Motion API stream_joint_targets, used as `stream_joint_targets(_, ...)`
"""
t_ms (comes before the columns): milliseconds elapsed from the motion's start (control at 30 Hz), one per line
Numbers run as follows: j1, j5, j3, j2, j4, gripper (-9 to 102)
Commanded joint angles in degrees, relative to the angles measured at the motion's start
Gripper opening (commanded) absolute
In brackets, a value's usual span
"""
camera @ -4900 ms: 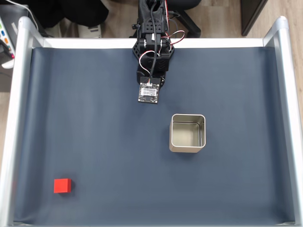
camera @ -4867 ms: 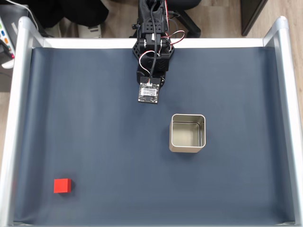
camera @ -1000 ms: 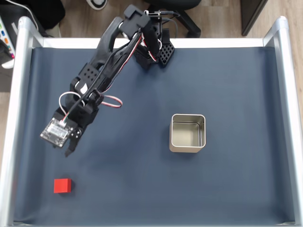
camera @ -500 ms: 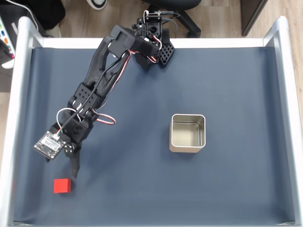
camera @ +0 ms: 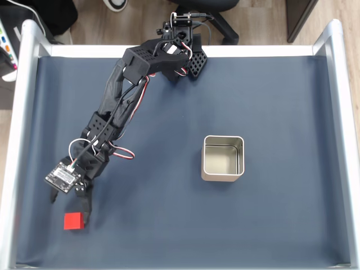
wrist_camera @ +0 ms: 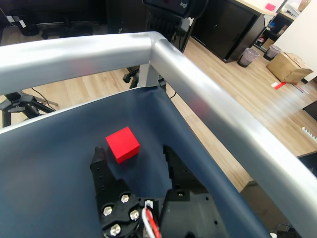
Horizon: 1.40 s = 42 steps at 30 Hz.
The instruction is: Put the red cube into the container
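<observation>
The red cube (camera: 73, 221) lies on the dark blue mat near the lower left corner in the fixed view. My gripper (camera: 70, 203) hangs just above it in that view, open, its fingers spread to either side of the cube's near edge. In the wrist view the red cube (wrist_camera: 122, 144) sits just ahead of the open gripper (wrist_camera: 132, 150), roughly between the two black fingertips and touching neither. The container (camera: 222, 178), a square silvery tin, stands open and upright right of centre, far from the cube.
Silver rails frame the mat on the left (camera: 17, 140) and right (camera: 340, 140); in the wrist view the corner rail (wrist_camera: 198, 99) runs close behind the cube. The arm's base (camera: 183, 53) sits at the top edge. Open mat lies between cube and container.
The arm has stretched further toward the lower left. The gripper has come down the view from mid-left of the mat to the cube, with its fingers now flanking it.
</observation>
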Motion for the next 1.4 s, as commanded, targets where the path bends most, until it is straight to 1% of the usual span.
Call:
stream_joint_targets(0, -1.58, 0.18, -2.9, 0.09, -2.81, 40)
stream_joint_targets(167, -2.81, 0.18, -3.25, -2.02, -6.24, 40)
stream_joint_targets(367, -3.43, -0.09, -3.25, -3.96, -8.26, 40)
stream_joint_targets(733, -2.9, 0.26, -6.59, -6.33, -8.35, 39)
stream_joint_targets(1033, -1.93, -1.58, -6.59, -7.12, -8.53, 32)
stream_joint_targets(1367, -0.97, -3.25, -6.42, -7.47, -8.53, 28)
